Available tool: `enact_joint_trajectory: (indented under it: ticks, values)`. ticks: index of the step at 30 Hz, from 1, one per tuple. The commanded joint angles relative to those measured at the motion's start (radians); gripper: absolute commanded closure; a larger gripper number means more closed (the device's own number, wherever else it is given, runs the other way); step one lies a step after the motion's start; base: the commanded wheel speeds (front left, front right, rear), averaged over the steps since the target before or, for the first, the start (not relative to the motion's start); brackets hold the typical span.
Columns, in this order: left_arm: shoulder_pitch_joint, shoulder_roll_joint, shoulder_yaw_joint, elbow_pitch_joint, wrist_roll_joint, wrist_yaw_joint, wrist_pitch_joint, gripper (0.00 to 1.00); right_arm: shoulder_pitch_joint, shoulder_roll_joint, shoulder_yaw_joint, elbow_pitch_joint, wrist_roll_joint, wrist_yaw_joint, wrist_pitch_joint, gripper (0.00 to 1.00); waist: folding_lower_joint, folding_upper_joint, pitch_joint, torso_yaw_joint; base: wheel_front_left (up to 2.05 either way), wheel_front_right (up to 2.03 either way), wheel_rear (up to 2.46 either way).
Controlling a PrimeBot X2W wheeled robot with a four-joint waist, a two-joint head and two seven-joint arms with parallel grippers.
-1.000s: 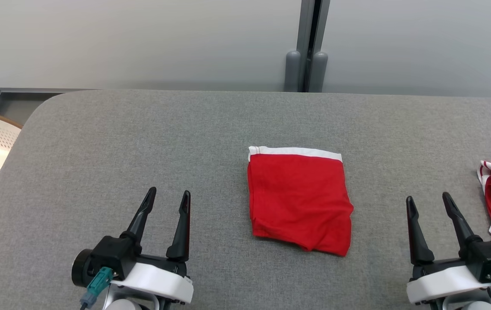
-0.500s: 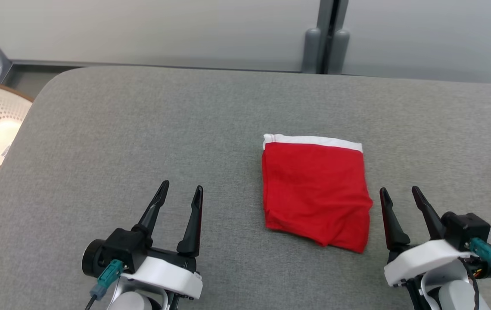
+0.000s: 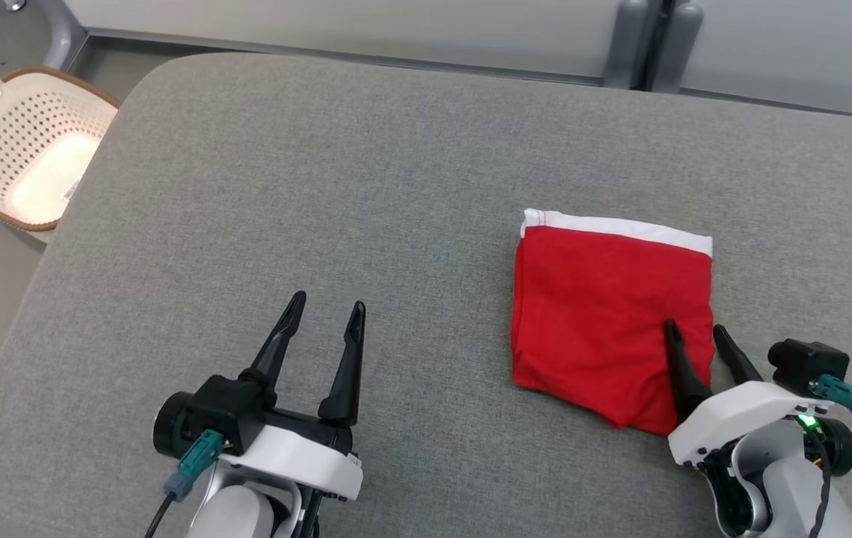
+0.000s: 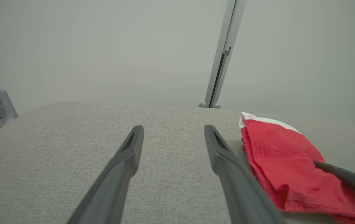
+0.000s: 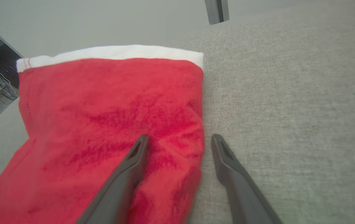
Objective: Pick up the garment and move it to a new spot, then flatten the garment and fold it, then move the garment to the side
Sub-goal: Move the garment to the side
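Note:
The garment (image 3: 605,314) is a folded red piece with a white band along its far edge, lying flat on the grey padded table (image 3: 366,194). My right gripper (image 3: 695,332) stands open over the garment's near right edge, one finger above the red cloth and the other above the grey surface beside it. The right wrist view shows that edge of the garment (image 5: 102,118) running between the two spread fingers of the right gripper (image 5: 180,140). My left gripper (image 3: 325,310) is open with nothing in it, well left of the garment. Its wrist view has the garment (image 4: 277,155) at the right.
A cream perforated basket (image 3: 22,161) stands on the floor past the table's left edge. A grey post (image 3: 650,41) rises behind the table's far edge. The table's left corner is rounded.
The head camera has swung left and down, so the scene shifts right and the second red cloth leaves view. My right gripper has moved left onto the garment's right edge, still open.

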Motion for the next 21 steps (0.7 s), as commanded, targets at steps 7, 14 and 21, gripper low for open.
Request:
enact_joint_trajectory:
  ticks: [7,14,21]
  values:
    - [-0.021,0.003,0.001,0.002,0.003,0.007,-0.004,0.00,-0.048,0.000,0.027,0.106,-0.059,0.000,-0.025,1.00,0.0000,0.0000,0.009,0.010,0.00,0.00,0.00]
    - [-0.026,0.003,0.008,-0.012,0.010,-0.002,-0.004,0.00,-0.085,-0.036,0.064,0.119,-0.221,0.000,-0.129,1.00,0.0000,0.0000,-0.022,-0.040,0.00,0.00,0.00]
    - [-0.029,0.003,-0.006,-0.039,0.020,-0.009,-0.004,0.00,-0.103,-0.160,0.180,0.042,-0.327,-0.001,-0.183,1.00,0.0000,0.0000,-0.041,-0.129,0.00,0.00,0.00]
